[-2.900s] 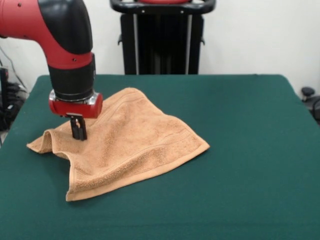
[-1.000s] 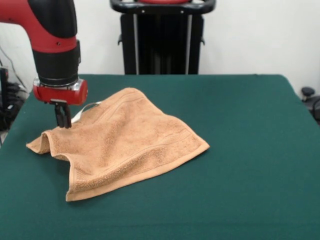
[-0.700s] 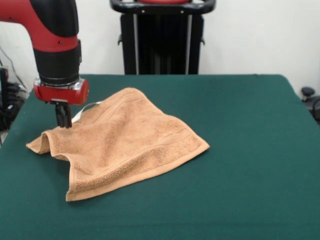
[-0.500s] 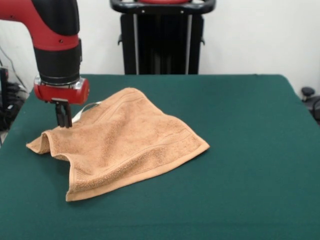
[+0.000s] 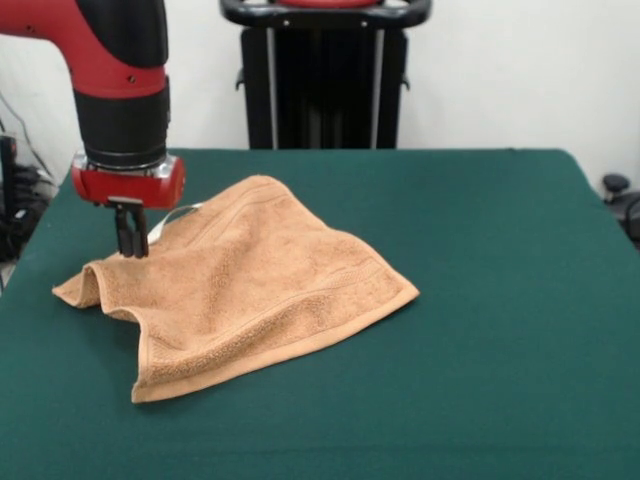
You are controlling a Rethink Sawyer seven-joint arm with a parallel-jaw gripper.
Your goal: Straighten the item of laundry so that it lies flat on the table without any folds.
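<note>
The orange-tan terry towel (image 5: 245,285) lies on the dark green table (image 5: 480,300), left of the middle. It is rumpled: its left corner (image 5: 82,285) is raised in a fold, and a woven band runs near the front right edge. A small white loop (image 5: 165,222) shows at its far left edge. My gripper (image 5: 131,250) hangs from the red and black arm just above the towel's raised left part. Its dark fingers stand close together and hold nothing that I can see.
The black robot pedestal (image 5: 325,75) stands at the table's far side. The right third of the table is bare green cloth. Dark gear shows off the table's edges at left (image 5: 15,215) and right (image 5: 620,200).
Since 2.9 s ago my gripper has gone from the towel's left middle up and left off the cloth. In the last second it has crept a little to the right. The towel has not moved.
</note>
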